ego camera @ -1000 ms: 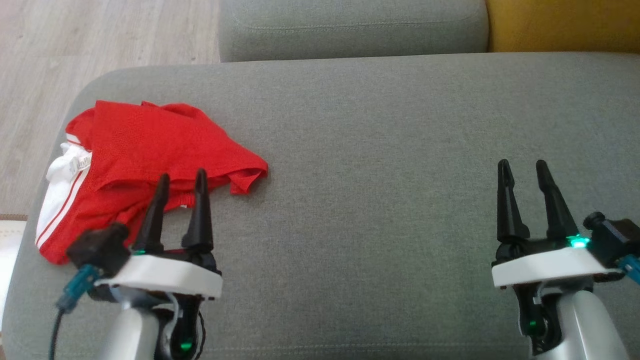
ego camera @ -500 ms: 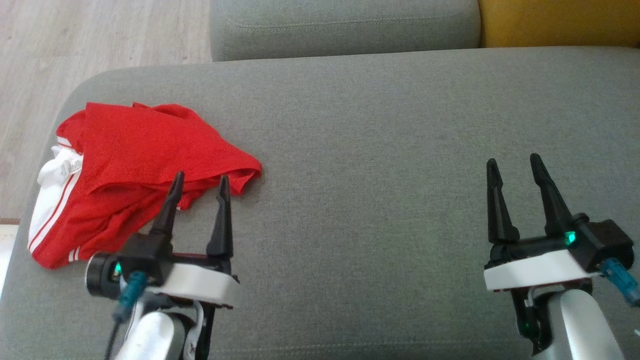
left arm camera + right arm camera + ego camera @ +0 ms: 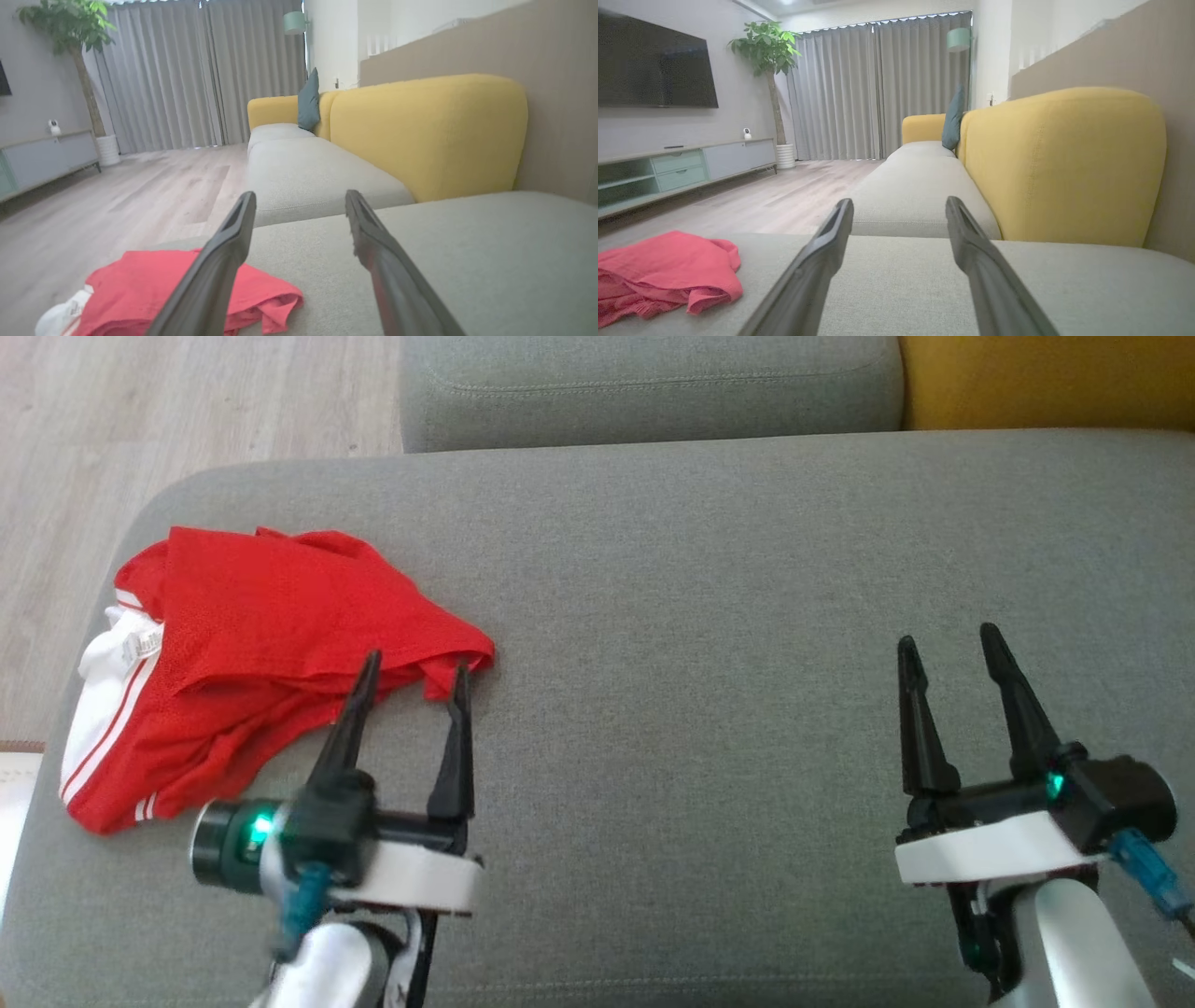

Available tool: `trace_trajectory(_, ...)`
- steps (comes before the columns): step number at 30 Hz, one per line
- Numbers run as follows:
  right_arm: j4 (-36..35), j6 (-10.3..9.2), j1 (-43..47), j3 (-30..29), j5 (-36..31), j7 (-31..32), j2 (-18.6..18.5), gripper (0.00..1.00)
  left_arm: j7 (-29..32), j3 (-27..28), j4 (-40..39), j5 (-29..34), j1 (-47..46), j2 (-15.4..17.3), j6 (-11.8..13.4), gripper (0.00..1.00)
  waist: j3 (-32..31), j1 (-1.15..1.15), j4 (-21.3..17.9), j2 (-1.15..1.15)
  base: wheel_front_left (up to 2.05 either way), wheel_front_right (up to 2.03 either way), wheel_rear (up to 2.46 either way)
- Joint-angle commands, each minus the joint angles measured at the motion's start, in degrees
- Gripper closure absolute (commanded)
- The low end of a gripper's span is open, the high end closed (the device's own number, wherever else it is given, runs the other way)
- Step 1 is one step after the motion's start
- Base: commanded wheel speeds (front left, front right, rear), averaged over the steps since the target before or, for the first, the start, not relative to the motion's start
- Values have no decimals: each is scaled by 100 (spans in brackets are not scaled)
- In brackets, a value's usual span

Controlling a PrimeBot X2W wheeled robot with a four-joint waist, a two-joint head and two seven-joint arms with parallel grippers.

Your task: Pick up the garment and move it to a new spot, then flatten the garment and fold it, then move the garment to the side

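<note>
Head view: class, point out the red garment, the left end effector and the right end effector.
red garment point(image 3: 280, 616), head view, middle of the red cloth.
left end effector point(image 3: 415, 665), head view, midway between its fingertips.
right end effector point(image 3: 947, 637), head view, midway between its fingertips.

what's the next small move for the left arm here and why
Probably ease the left gripper forward and down onto the garment's near corner, then close. It is open and empty, with its fingertips in the air above and short of the crumpled garment's right end on the sofa. The right gripper, also open, is far off to the side.
</note>
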Motion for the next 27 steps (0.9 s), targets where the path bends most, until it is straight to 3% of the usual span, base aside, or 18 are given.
trace_trajectory(1,-144,42,-79,155,44,-81,-50,0,-76,315,-258,-121,-186,-44,-48,0,-7,0,3,0,0,0,0)
trace_trajectory(6,30,43,-25,111,574,-166,-52,0,-160,1011,-226,-485,117,-479,-550,0,-8,0,-23,0,0,0,0)
trace_trajectory(7,30,43,-25,111,574,-166,-52,0,-160,1011,-226,-485,117,-479,-550,0,-8,0,-23,0,0,0,0)
trace_trajectory(9,208,44,-9,49,926,-201,-53,0,-194,1400,-85,-449,255,-713,-921,0,-3,0,-37,0,0,0,0)
trace_trajectory(15,608,44,-8,12,1551,-201,-53,0,-194,1978,391,-637,397,-1013,-1516,0,-5,0,-44,0,0,0,0)
trace_trajectory(20,867,44,-62,38,1830,-201,-53,0,-194,2174,587,-648,387,-1067,-1764,0,-10,0,-36,0,0,0,0)
trace_trajectory(27,1026,44,-127,94,1915,-201,-53,0,-194,2141,607,-806,350,-1072,-1753,0,1,0,-23,0,0,0,0)
